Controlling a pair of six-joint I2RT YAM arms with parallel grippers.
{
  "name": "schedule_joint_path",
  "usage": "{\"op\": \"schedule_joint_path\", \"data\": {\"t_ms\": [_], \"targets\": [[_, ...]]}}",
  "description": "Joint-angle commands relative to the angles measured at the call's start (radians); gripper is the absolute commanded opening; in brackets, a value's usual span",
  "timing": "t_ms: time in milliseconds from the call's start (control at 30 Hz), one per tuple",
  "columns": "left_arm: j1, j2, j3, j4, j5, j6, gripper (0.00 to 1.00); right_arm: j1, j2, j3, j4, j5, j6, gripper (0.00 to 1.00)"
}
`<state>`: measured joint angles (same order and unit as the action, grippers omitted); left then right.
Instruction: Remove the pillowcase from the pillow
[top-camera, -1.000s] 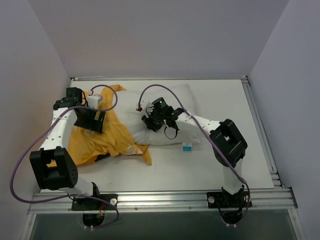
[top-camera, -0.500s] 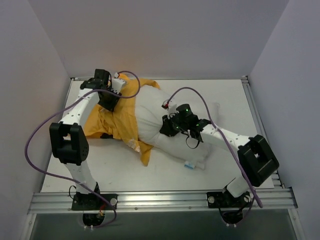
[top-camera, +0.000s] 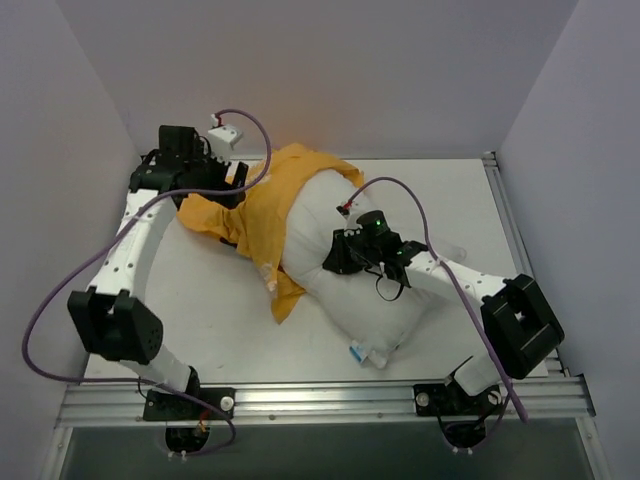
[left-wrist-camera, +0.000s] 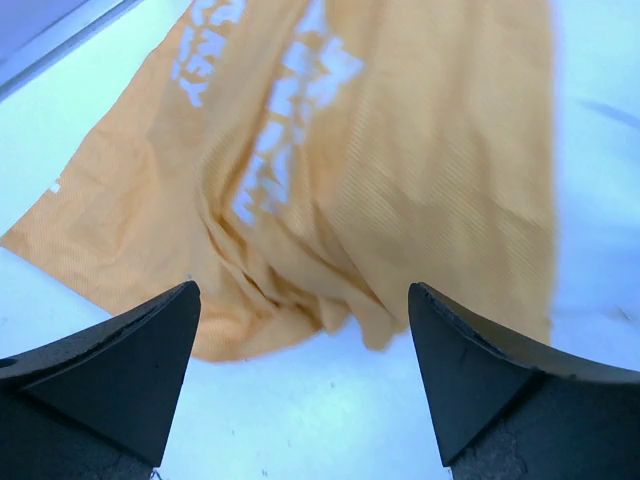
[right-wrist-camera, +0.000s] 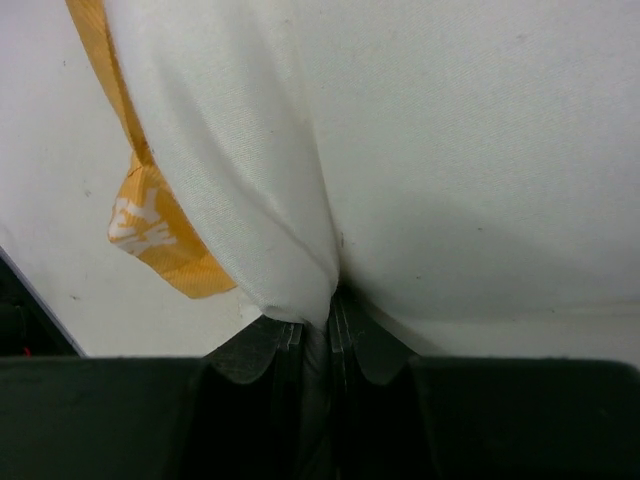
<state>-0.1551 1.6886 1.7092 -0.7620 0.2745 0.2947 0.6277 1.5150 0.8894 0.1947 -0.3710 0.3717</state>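
A: Well, how does the pillowcase look?
B: Orange-yellow and crumpled, with white lettering facing up. It covers only the far end of the pillow, trails off to the left onto the table, and hangs in a narrow run along the pillow's left side.
A: And the pillow?
B: White and plump, lying slantwise from the far middle toward the near edge. Most of it is bare. A blue-and-white tag sits at its near end.
A: So what are the grippers doing?
B: The left gripper is spread wide above the loose cloth at far left, with nothing in it. The right gripper has its jaws pressed together on a fold of the pillow's white cloth, on the left flank about midway along.
A: Any room to move?
B: The pillow's near end lies close to the front rail. The bunched pillowcase is near the back wall. Bare table shows at near left, and at the right beyond the pillow.
A: Count them for me.
B: One pillowcase, one pillow, one tag, two grippers.
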Motion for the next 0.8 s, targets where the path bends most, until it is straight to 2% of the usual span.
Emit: {"op": "schedule_joint_path", "data": {"t_ms": [0, 67, 100, 200, 467, 767], "targets": [[-0.037, -0.259, -0.144, -0.054, 0.173, 0.072, 0.94, 0.003, 0.031, 0.019, -0.077, -0.008, 0.05, 0.0], [-0.095, -0.329, -0.245, -0.115, 0.137, 0.144, 0.94, 0.004, 0.021, 0.023, -0.081, 0.02, 0.059, 0.0], [-0.153, -0.342, -0.363, -0.111, 0.071, 0.152, 0.94, 0.003, 0.01, 0.022, -0.083, 0.03, 0.062, 0.0], [-0.213, -0.36, -0.544, -0.014, -0.032, 0.135, 0.94, 0.003, -0.004, 0.019, -0.087, 0.049, 0.064, 0.0], [-0.377, -0.262, -0.6, 0.168, -0.204, 0.044, 0.94, 0.003, -0.007, 0.003, -0.084, 0.101, 0.078, 0.0], [-0.383, -0.208, -0.675, 0.32, -0.132, -0.009, 0.96, 0.003, -0.004, 0.013, -0.11, 0.148, 0.07, 0.0]]}}
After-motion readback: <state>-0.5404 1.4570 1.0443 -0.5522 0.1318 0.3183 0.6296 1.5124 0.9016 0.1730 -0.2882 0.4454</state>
